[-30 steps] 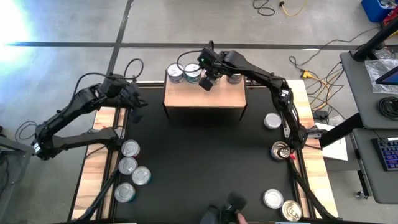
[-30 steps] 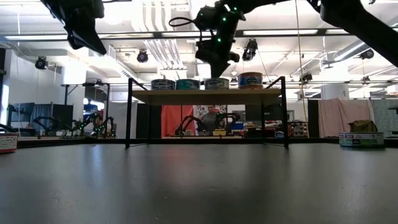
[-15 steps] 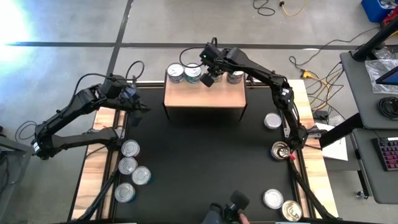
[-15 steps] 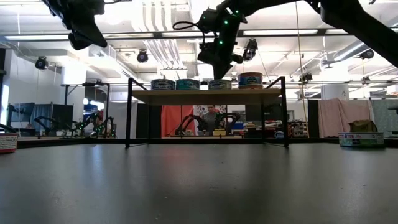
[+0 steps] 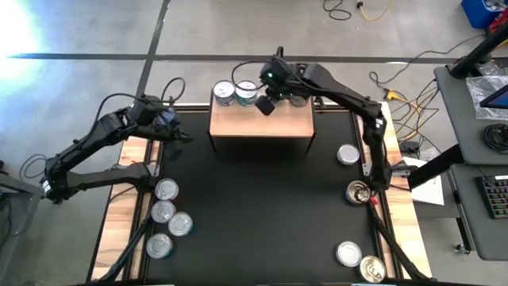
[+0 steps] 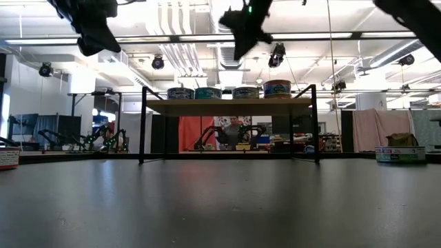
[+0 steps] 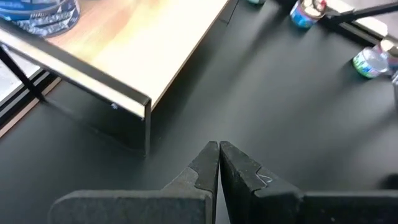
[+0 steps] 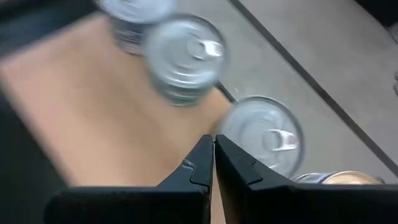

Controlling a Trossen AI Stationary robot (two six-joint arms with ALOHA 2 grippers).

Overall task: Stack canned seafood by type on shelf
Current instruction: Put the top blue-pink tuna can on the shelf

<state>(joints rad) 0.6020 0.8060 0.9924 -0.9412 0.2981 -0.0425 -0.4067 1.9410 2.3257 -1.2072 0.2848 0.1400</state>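
Four short round silver-topped seafood tins lie along the black mat's left edge, just below the left gripper, clenched and empty, the nearer arm. The low wood-topped, black-legged shelf at the far edge carries four tins, apparently unstacked. The right gripper, clenched and empty, hovers above them; the shelf's front half is bare.
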